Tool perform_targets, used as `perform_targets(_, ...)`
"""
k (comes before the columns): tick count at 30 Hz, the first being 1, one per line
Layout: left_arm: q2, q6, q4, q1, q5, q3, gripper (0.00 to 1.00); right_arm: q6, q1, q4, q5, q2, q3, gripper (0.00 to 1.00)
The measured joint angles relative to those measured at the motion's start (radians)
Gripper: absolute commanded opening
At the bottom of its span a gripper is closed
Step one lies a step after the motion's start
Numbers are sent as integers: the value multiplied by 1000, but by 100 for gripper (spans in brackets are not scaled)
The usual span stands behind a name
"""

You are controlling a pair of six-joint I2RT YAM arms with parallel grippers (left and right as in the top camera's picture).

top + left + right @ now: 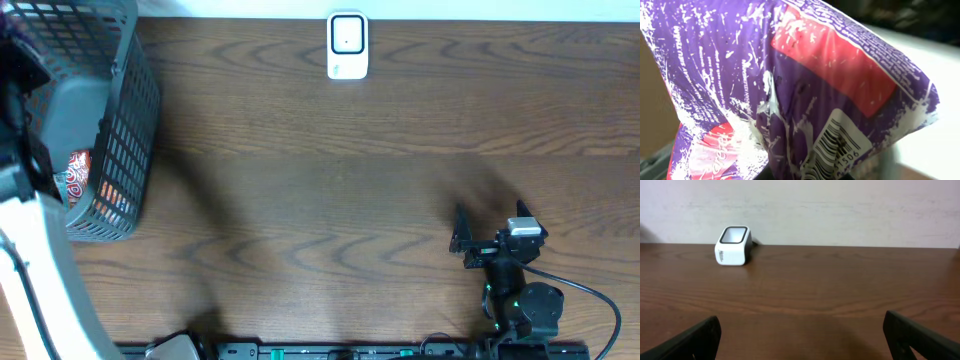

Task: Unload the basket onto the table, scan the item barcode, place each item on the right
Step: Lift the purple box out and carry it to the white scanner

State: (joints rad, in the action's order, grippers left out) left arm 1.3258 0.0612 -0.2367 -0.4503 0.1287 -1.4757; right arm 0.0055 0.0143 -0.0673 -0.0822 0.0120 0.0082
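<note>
Overhead: a grey basket (120, 120) sits at the left end of the wooden table (300, 200). The left arm (40, 260) is raised high above it, and its gripper is hidden. A white barcode scanner (347, 45) stands at the far edge. The right gripper (462, 238) hovers near the front right, holding nothing.

Left wrist: a crinkled purple packet (740, 65) fills the view, with its barcode (832, 145) at the lower end. The foil puckers where the closed fingers pinch it.

Right wrist: the fingertips (695, 340) are spread wide above the wood, and the barcode scanner (733, 246) is far ahead to the left.
</note>
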Motion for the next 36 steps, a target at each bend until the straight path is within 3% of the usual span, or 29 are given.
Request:
perform_targets(4,-67,83,52,105,88,0,7,0,0,0,0,0,0,99)
perform_targets(13,-86,235,11,558,163,0,7,0,0,0,0,0,0,99)
perform_targets(22,153,267,-245,858,149,-1,8,0,0,0,0,0,0,99)
perform_targets(29,401,385,-275,989,87,-1,8,0,0,0,0,0,0,99)
perform_targets(30,429,394,-269,1001,67,-1,10,0,0,0,0,0,0,99)
perform_targets(32,489,414,-238,1023,24,-1,38,0,0,0,0,0,0,99)
perform_targets(36,580,437,-187,1046,-23,-1,41,0,0,0,0,0,0,99)
